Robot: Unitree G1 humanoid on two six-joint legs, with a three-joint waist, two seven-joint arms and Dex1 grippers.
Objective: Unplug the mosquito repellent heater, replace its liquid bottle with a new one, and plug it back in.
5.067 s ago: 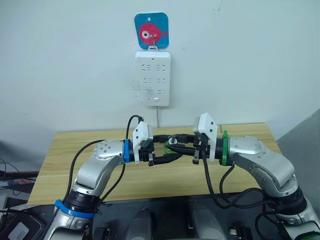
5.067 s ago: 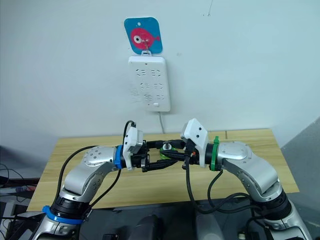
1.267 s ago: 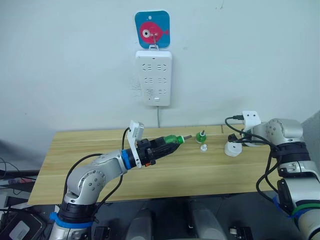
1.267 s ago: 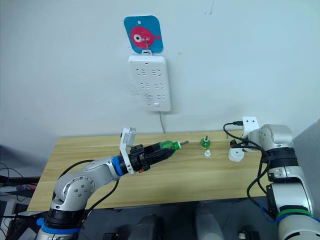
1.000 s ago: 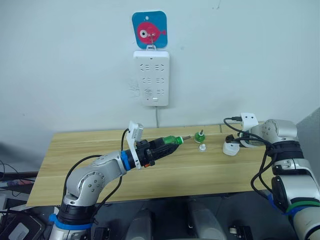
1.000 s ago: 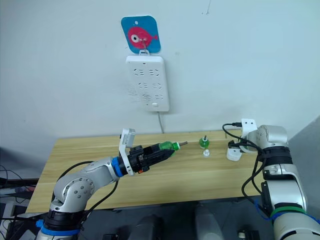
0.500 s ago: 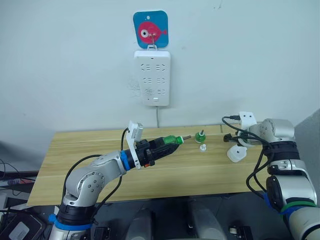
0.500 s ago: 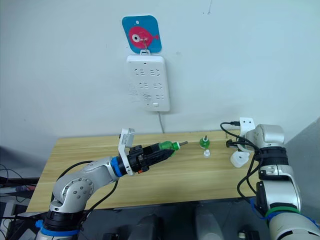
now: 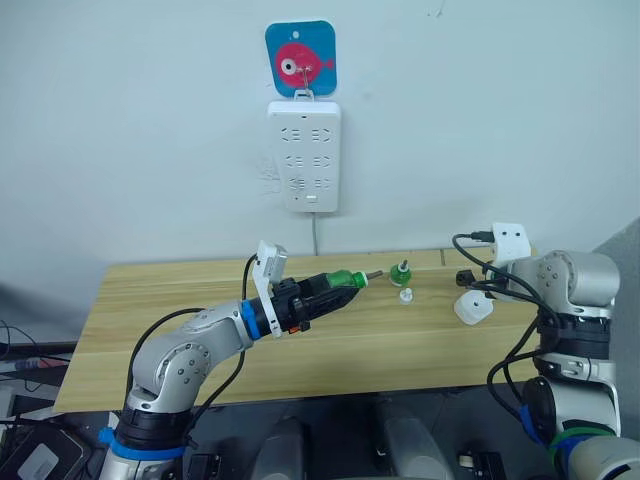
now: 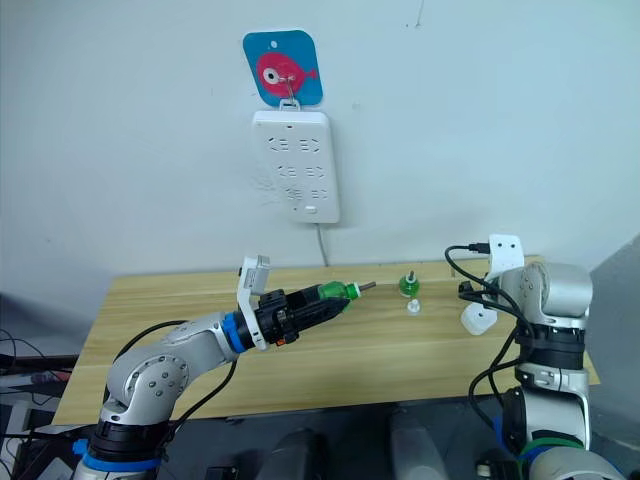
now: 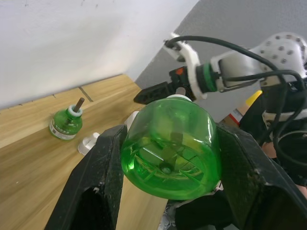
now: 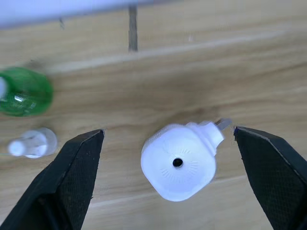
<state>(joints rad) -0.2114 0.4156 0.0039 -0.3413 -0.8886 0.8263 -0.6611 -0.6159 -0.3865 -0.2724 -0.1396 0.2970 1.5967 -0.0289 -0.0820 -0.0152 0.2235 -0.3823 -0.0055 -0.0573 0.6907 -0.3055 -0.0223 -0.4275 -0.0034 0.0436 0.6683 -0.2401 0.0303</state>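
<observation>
Heater handling: small white rounded plastic mosquito repellent heater (image 12: 178, 166) lies free on the pale wooden table (image 9: 180, 350), between the open right gripper (image 12: 169, 143) fingers.
Judged light, rigid, slippery; grasp its flanks. Left gripper (image 11: 168, 163) clamps a translucent green liquid bottle (image 11: 170, 146).

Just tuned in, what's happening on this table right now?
The left gripper is shut on a green liquid bottle, held above the wooden table. The right gripper hangs open over the mosquito repellent heater, which lies unplugged on the table. A second green bottle and a small white cap stand nearby. The wall power strip has nothing plugged in.
</observation>
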